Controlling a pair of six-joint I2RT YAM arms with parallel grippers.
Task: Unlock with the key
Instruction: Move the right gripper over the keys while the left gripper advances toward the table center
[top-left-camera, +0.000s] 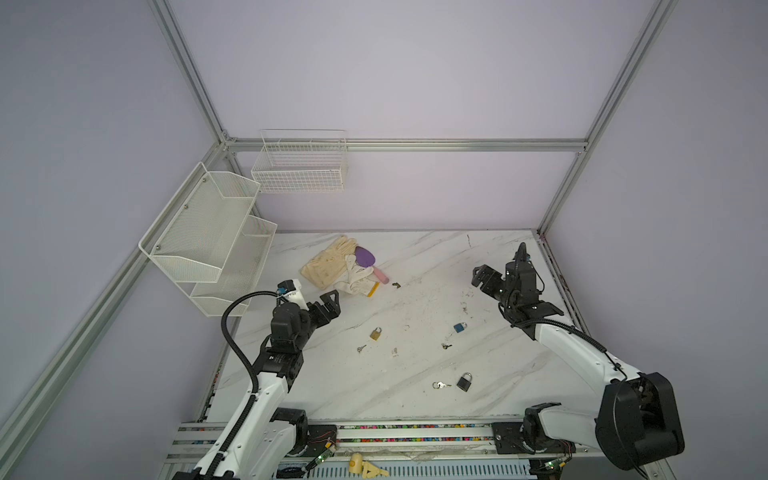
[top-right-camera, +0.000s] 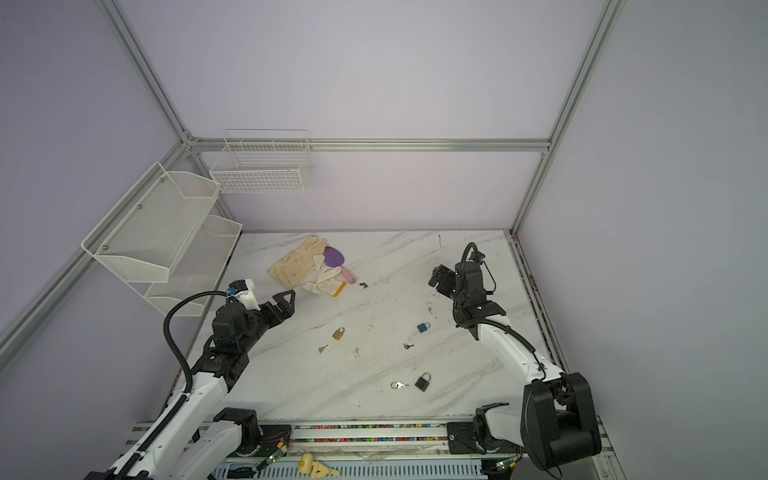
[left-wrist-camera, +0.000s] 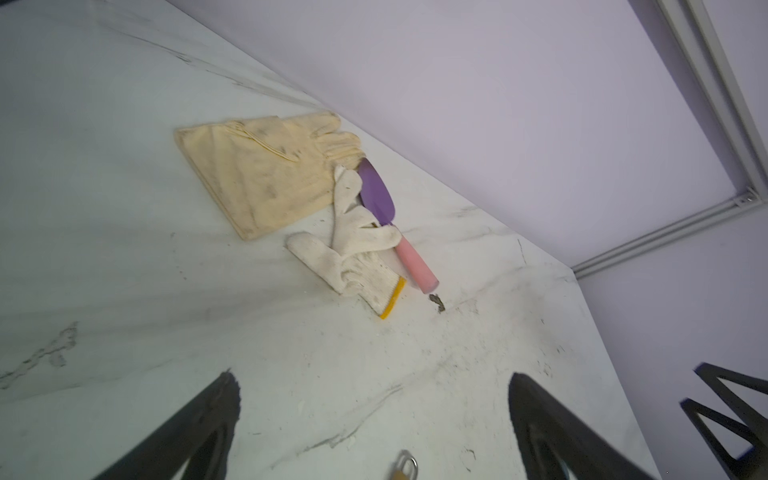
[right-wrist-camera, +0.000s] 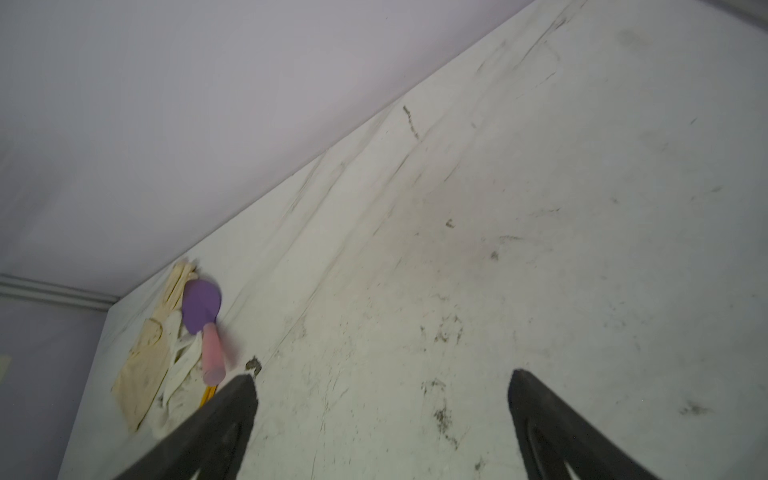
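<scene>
Three padlocks lie on the marble table, each with a key next to it. The brass padlock has a small key, the blue padlock a dark key, and the black padlock a ringed silver key. My left gripper hovers open just left of and behind the brass padlock, holding nothing. My right gripper stands open and empty above the table's right rear, away from the blue padlock.
Two gloves, a purple spatula with a pink handle and a small dark piece lie at the back left. White mesh shelves hang on the left wall and a wire basket on the back wall.
</scene>
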